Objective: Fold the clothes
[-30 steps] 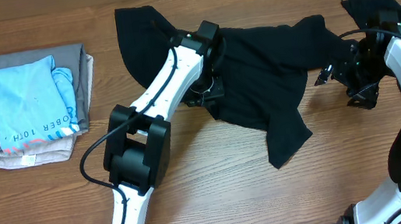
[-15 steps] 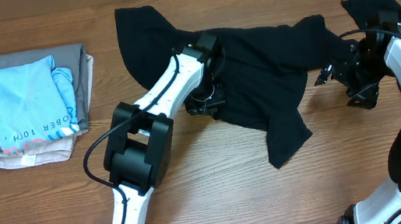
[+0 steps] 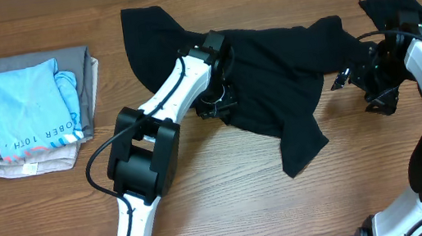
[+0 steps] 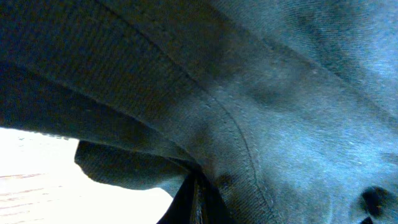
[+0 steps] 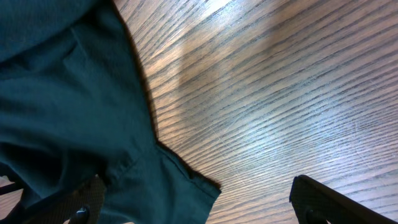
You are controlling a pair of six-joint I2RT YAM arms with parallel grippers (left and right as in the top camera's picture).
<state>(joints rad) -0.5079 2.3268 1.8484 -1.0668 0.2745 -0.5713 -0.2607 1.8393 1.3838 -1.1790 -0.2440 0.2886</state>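
A large black T-shirt (image 3: pixel 286 62) lies crumpled across the middle of the wooden table, with one part trailing toward the front. My left gripper (image 3: pixel 214 106) sits at its left edge, shut on a fold of the cloth. In the left wrist view the black fabric (image 4: pixel 261 93) fills the frame and the closed fingertips (image 4: pixel 198 208) pinch it at the bottom. My right gripper (image 3: pixel 354 77) stands open at the shirt's right sleeve. Nothing lies between its wide-apart fingers (image 5: pixel 320 199). Another black garment (image 3: pixel 386 6) lies at the far right.
A stack of folded grey and beige garments topped by a light-blue shirt (image 3: pixel 31 106) sits at the left of the table (image 3: pixel 228 182). Bare wood shows in front of the T-shirt and between the shirt and the stack.
My left wrist has moved slightly down with the fabric still pinched. The right arm has not moved.
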